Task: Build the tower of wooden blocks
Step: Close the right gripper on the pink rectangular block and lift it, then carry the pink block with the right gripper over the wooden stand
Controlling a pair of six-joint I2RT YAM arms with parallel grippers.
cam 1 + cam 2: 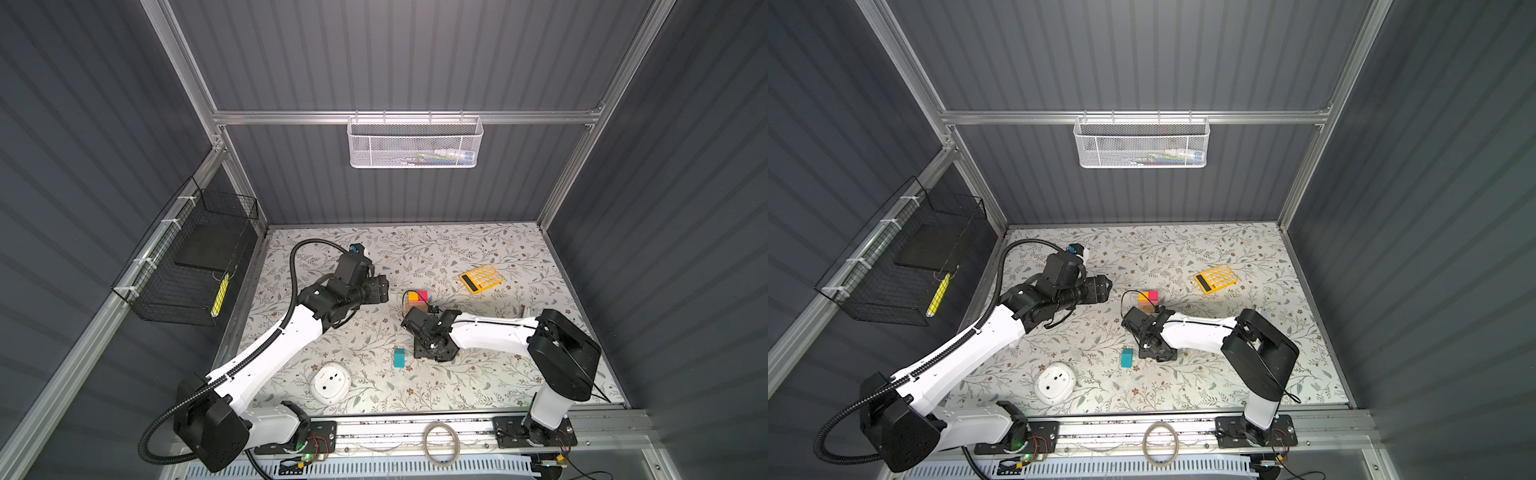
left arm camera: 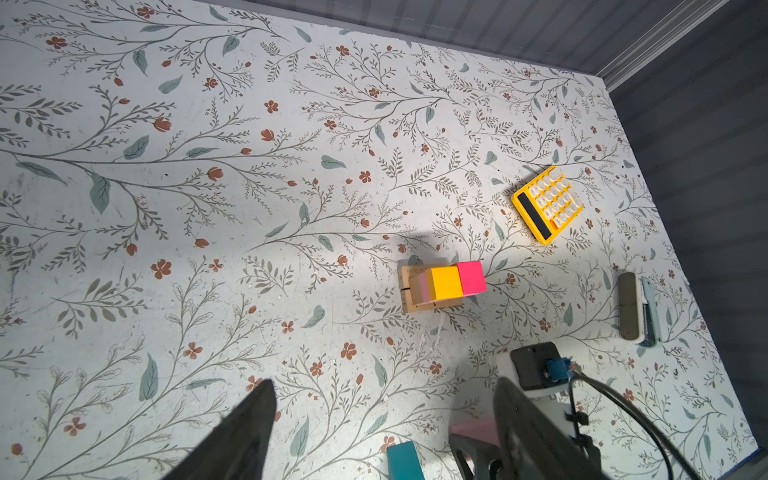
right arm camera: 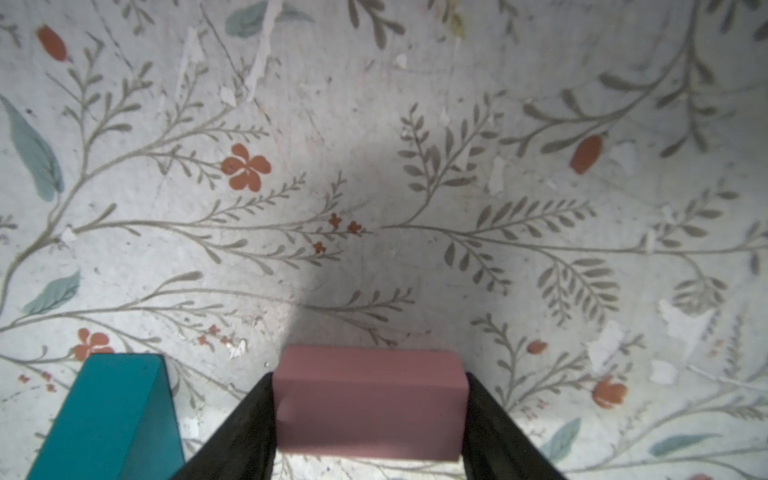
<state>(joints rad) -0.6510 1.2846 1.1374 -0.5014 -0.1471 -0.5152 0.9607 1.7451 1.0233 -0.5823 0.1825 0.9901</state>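
Observation:
The tower [image 1: 417, 301] [image 1: 1148, 301] stands mid-table: a tan base [image 2: 409, 305] carrying a pink slab on edge, an orange cube [image 2: 446, 282] and a magenta cube [image 2: 471, 277] side by side. My right gripper [image 3: 370, 376] [image 1: 432, 351] points down at the table just in front of it. Its fingers [image 3: 249, 428] press both ends of a second pink slab [image 3: 370, 403] [image 2: 473, 430]. The teal peaked block [image 1: 400, 357] [image 1: 1127, 358] [image 3: 108, 415] lies beside it, untouched. My left gripper [image 2: 386, 382] [image 1: 380, 289] hovers open and empty left of the tower.
A yellow calculator [image 1: 482, 278] [image 2: 546, 203] lies behind and right of the tower. The white round device [image 1: 330, 382] [image 1: 1054, 382] sits near the front left. A grey flat item [image 2: 636, 307] lies by the right edge. A coiled cable [image 1: 440, 442] rests on the front rail.

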